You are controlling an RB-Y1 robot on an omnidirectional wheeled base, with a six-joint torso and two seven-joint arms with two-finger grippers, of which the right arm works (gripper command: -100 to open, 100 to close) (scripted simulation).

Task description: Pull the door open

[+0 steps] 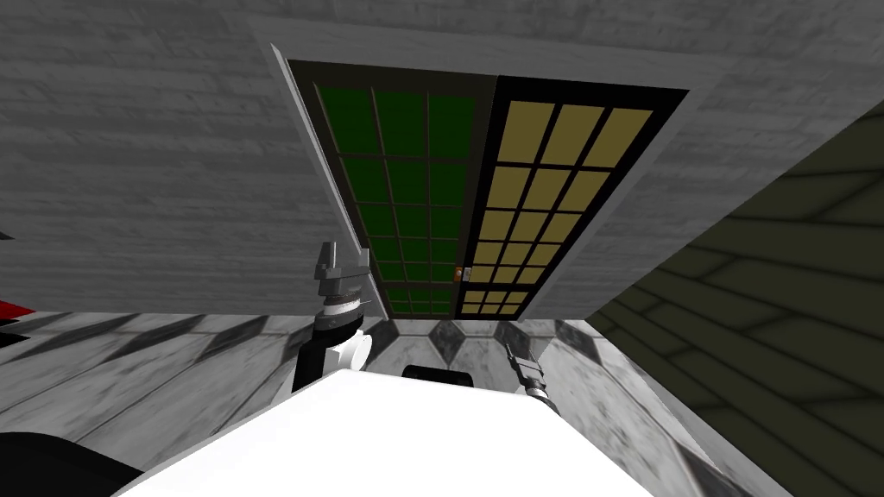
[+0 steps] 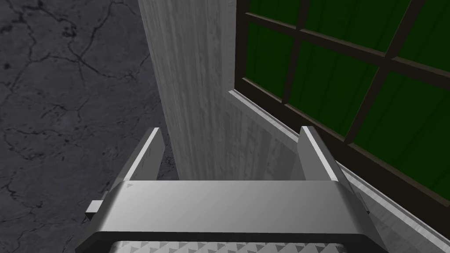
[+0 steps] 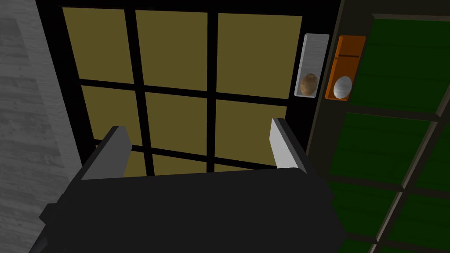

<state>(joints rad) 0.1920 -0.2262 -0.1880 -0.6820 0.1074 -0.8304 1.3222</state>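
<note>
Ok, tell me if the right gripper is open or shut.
Open. The right gripper has its fingers wide apart, nothing between them, facing the yellow-paned door, short of its knob.

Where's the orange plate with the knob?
In the right wrist view, the orange plate sits on the green door's edge, beside the yellow door's grey plate, past the right gripper.

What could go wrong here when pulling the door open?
The brown knob and the white knob sit close together; the open right gripper, aimed at yellow panes beside them, might seize the wrong one. The open left gripper, near the grey frame, might block the green-paned door if it swings.
</note>
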